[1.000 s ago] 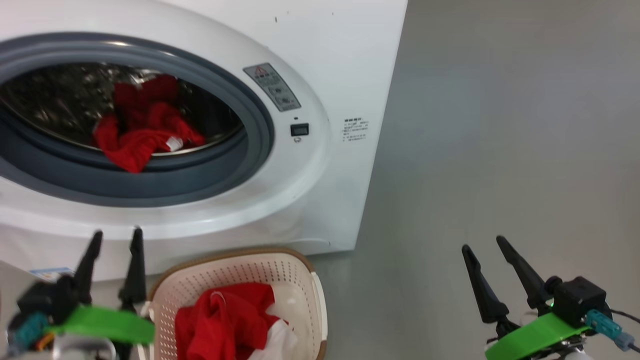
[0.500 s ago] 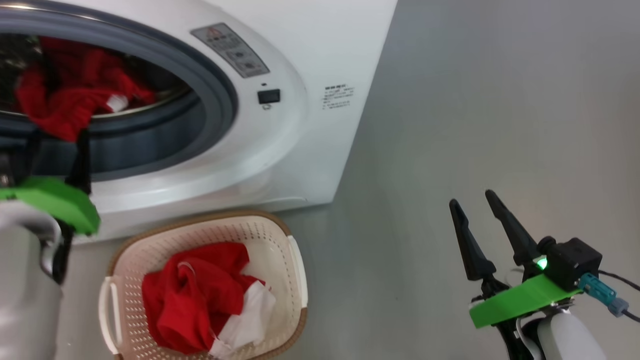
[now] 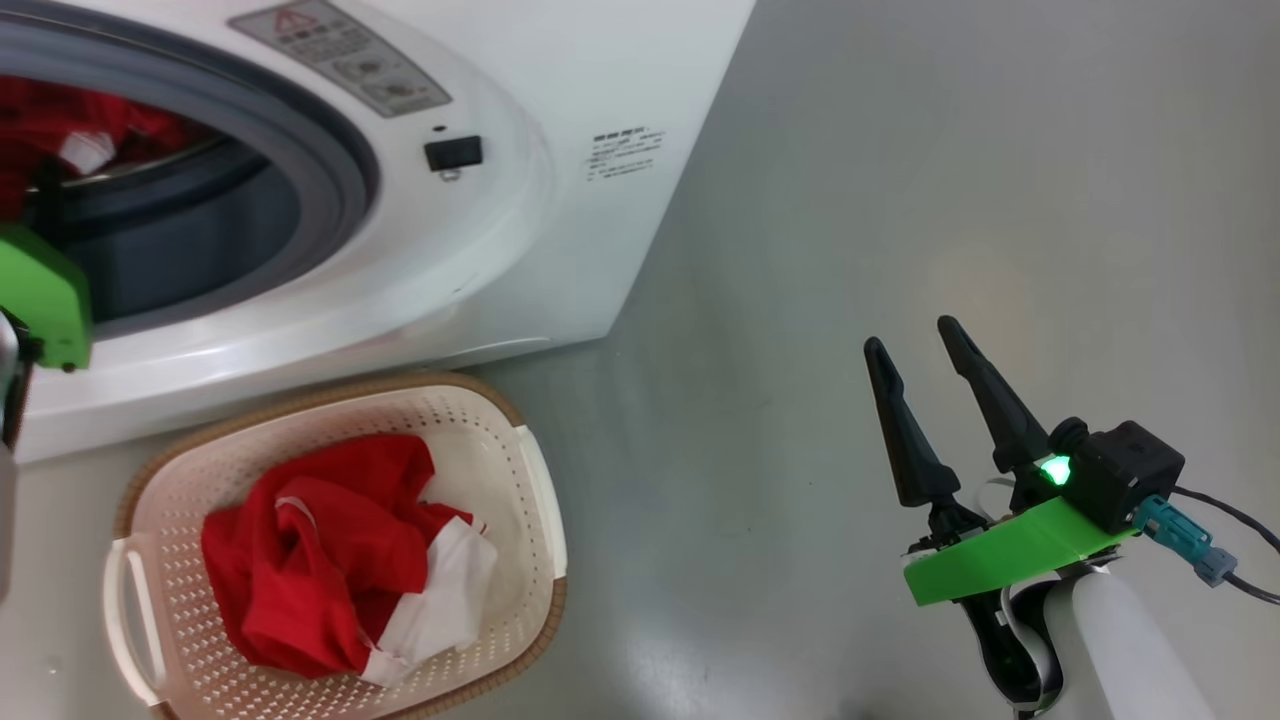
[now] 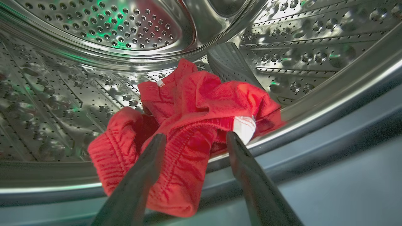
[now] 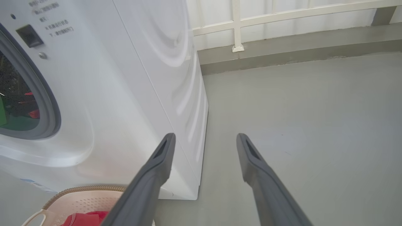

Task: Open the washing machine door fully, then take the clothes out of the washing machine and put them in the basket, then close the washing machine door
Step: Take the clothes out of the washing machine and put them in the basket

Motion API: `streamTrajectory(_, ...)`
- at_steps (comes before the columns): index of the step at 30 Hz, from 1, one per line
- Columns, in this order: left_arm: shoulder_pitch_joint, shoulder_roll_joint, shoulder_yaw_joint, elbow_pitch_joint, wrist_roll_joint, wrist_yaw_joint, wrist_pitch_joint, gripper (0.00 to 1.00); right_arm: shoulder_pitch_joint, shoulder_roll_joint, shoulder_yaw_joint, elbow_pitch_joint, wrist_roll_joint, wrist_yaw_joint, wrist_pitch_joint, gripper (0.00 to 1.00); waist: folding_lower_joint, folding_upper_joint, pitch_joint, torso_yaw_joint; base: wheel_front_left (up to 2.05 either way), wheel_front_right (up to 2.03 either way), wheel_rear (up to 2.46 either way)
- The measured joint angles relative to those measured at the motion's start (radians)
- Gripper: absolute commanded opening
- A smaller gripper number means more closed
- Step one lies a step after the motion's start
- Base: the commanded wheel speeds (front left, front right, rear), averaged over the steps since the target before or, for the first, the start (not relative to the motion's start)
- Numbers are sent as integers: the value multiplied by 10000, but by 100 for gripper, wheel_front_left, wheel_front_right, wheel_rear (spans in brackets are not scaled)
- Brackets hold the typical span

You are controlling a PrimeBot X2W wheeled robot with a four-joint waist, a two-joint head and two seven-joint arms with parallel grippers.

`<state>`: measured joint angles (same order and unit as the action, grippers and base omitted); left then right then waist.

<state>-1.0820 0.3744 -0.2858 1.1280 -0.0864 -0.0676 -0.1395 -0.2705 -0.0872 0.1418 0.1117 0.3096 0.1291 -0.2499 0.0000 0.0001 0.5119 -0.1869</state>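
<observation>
My left pincer (image 4: pixel 195 135) gapes wide and holds nothing, its dark tapered fingers straddling the crumpled red clothes (image 4: pixel 194 103) slumped over the drum lip at six o'clock. They are soft ribbed knit with a white tag. Behind them curves the glossy perforated steel drum (image 4: pixel 110 28). My right pincer (image 3: pixel 912 335), spread and empty, hangs at four o'clock over the grey floor (image 3: pixel 900 150). At seven o'clock the basket (image 3: pixel 200 660), cream holed plastic with a brown rim, holds a red-and-white garment (image 3: pixel 300 550). I judge unloading half done. This grab, the drop and shutting the door remain.

Right gripper (image 3: pixel 909 334): blk tapered fingers (image 3: pixel 902 430), green bracket (image 3: pixel 1000 565), white forearm (image 3: pixel 1120 640), teal plug (image 3: pixel 1170 525).
</observation>
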Motion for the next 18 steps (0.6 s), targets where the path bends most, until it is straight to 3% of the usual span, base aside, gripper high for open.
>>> streamTrajectory(8, -734, 322, -598, 867, 600, 290, -77, 100, -30, 81, 36, -10, 0, 0, 0, 100, 0, 0, 224, -244, 0, 0, 0)
streamTrajectory(14, -948, 370, -738, 1237, 662, 274, 29, 100, -34, 146, 63, -8, 0, 0, 0, 100, 0, 0, 189, -280, 0, 0, 0)
streamTrajectory(15, -954, 370, -740, 1292, 658, 209, 44, 92, -34, 148, 65, -6, 0, 0, 0, 100, 0, 0, 176, -280, 0, 0, 0)
streamTrajectory(16, -954, 372, -757, 1338, 658, 140, 61, 59, -34, 150, 65, -6, 0, 0, 0, 100, 0, 0, 164, -280, 0, 0, 0)
streamTrajectory(17, -955, 372, -796, 1371, 658, 105, 61, 35, -34, 151, 67, -4, 0, 0, 0, 100, 0, 0, 151, -278, 0, 0, 0)
streamTrajectory(18, -955, 366, -817, 1400, 656, 100, 63, 2, -34, 151, 69, -2, 0, 0, 0, 100, 0, 0, 133, -275, 0, 0, 0)
